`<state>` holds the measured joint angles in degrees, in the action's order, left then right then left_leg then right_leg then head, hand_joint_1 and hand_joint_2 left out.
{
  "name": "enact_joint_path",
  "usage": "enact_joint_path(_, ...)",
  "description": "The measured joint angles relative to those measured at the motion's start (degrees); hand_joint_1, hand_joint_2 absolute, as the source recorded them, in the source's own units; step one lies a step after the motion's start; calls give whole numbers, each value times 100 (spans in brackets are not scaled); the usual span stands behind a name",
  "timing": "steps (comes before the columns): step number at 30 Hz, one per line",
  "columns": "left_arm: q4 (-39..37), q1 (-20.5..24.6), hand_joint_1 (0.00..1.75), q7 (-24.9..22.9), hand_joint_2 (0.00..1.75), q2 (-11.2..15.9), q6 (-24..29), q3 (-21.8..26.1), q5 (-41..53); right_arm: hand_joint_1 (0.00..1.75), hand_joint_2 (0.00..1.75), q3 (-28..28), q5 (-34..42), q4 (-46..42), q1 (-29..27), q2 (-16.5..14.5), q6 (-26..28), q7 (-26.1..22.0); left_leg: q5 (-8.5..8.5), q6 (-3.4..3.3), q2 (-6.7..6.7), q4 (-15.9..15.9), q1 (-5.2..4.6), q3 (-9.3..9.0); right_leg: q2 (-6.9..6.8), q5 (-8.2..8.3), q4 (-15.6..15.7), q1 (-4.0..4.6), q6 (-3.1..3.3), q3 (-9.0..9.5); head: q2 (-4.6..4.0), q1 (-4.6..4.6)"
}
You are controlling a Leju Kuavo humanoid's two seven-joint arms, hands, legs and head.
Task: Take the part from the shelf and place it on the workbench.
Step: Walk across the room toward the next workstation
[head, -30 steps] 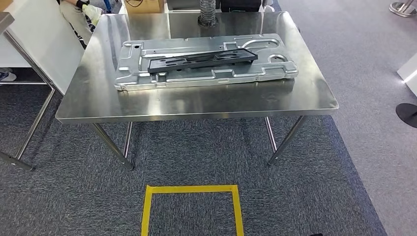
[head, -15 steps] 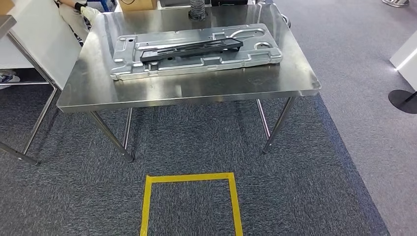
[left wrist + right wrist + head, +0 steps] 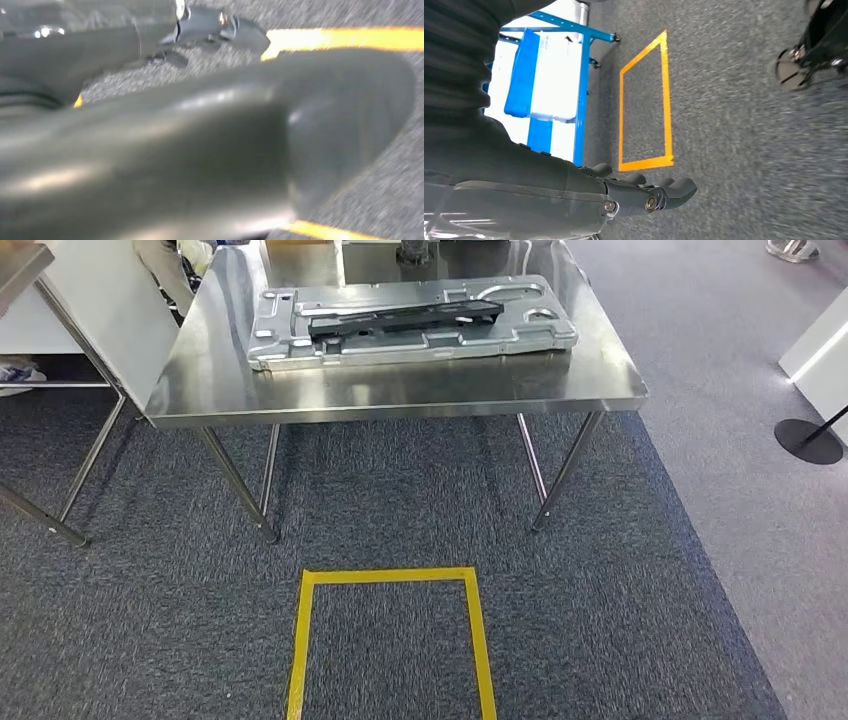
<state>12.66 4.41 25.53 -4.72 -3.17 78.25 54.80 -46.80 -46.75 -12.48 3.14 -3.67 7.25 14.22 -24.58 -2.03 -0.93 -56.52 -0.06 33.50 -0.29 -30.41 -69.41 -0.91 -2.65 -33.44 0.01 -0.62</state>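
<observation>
Right hand point(image 3: 644, 197): fingers extended, apart, holding nothing, above carpet. Left hand point(image 3: 200, 150): blurred, finger state cannot tell. Black part point(image 3: 405, 318): flat atop silver panel point(image 3: 300, 348) on workbench point(image 3: 400, 390). Yellow tape square point(image 3: 390, 640): floor before workbench.

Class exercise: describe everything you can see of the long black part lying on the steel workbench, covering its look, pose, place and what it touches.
The black part is a long, narrow, flat bar, matt and dark, with cut-outs along its length. It lies flat on top of the large silver stamped metal panel, running lengthwise along it, slightly slanted. The panel rests across the middle of the steel workbench. Nothing else touches the bar; neither hand is near it.
</observation>
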Motion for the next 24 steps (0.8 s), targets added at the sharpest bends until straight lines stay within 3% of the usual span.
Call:
enact_joint_path(2, 0, 2, 0, 0, 0, -6, 0, -5, 2, 0, 175, -9, 0, 0, 22, 0, -8, -2, 102, 48, 5, -57, -11, 141, 4, 3, 922, 21, 60, 678, 1, 3)
enact_joint_path(3, 0, 3, 0, 0, 0, -9, 0, -8, 4, 0, 175, -14, 0, 1, 37, -1, -9, -7, 152, 79, 4, -73, -15, 175, 4, -69, 1267, 38, 100, 899, 1, 6)
enact_joint_path(4, 0, 5, 0, -1, 0, -11, 0, -10, 6, 0, 175, -20, 0, 3, 46, -3, -14, -11, 206, 113, 1, -73, -14, 196, 5, -131, 1467, 59, 144, 1009, 1, 9)
enact_joint_path(6, 0, -3, 0, -1, 0, -11, 0, -13, 14, 0, 175, -37, 0, 13, 48, -5, -43, -20, 286, 185, 2, -67, 2, 229, -6, -68, 1521, 66, 235, 952, 0, 15)
enact_joint_path(7, 0, -10, 0, -1, 0, -11, 1, -15, 20, 0, 175, -46, 0, 18, 49, -5, -67, -22, 203, 217, 12, -124, 14, 272, -17, -8, 1520, 63, 285, 894, 0, 19)
enact_joint_path(9, 0, -23, 0, 3, 0, -12, 8, -23, 33, 0, 175, -64, 0, 26, 53, -4, -111, -53, -272, 267, 34, -541, 32, 427, -37, 119, 1530, 58, 362, 746, -1, 45)
enact_joint_path(11, 0, -26, 0, 5, 0, -14, 16, -31, 37, 0, 175, -80, 5, 26, 49, -3, -175, -138, -786, 299, 39, -1276, 42, 604, -40, 240, 1524, 75, 390, 579, -1, 67)
enact_joint_path(12, 0, -25, 0, 4, 0, -15, 17, -33, 37, 0, 175, -88, 15, 26, 46, -3, -227, -206, -860, 308, 39, -1586, 45, 642, -40, 300, 1515, 84, 390, 495, -1, 66)
enact_joint_path(13, 0, -26, 0, 3, 0, -14, 18, -33, 37, 0, 175, -98, 28, 26, 45, -3, -289, -285, -790, 309, 39, -1747, 48, 607, -40, 353, 1498, 89, 386, 411, -1, 67)
enact_joint_path(14, 0, -24, 0, 1, 0, -11, 21, -34, 37, 0, 175, -109, 48, 27, 44, -4, -351, -365, -627, 301, 40, -1708, 49, 477, -40, 397, 1470, 92, 378, 329, -1, 67)
enact_joint_path(16, 0, -13, 0, -2, 0, -1, 32, -36, 37, 0, 175, -133, 85, 28, 45, -7, -441, -496, -381, 256, 41, -1059, 42, -73, -38, 456, 1393, 94, 350, 193, 1, 69)
enact_joint_path(18, 0, 9, 0, -1, 0, 10, 46, -38, 38, 0, 175, -155, 119, 28, 48, -13, -500, -569, -469, 198, 40, -235, 20, -615, -40, 498, 1317, 105, 300, 107, 1, 66)
enact_joint_path(19, 0, 18, 0, -1, 0, 15, 50, -39, 38, 0, 175, -167, 129, 28, 51, -16, -521, -593, -555, 174, 39, 2, 7, -738, -46, 524, 1295, 108, 268, 79, 0, 64)
enact_joint_path(22, -1, 6, 0, 1, 0, 7, 54, -39, 39, 0, 175, -213, 158, 28, 55, -5, -540, -653, -542, 95, 25, 144, 28, -725, -50, 542, 1204, 105, 167, 9, 0, 60)
enact_joint_path(24, -2, -2, 0, 3, 0, 0, 52, -38, 38, 0, 175, -247, 175, 30, 49, 9, -544, -675, -464, 30, 10, 176, 54, -679, -24, 250, 787, 88, 109, -174, -1, 38)
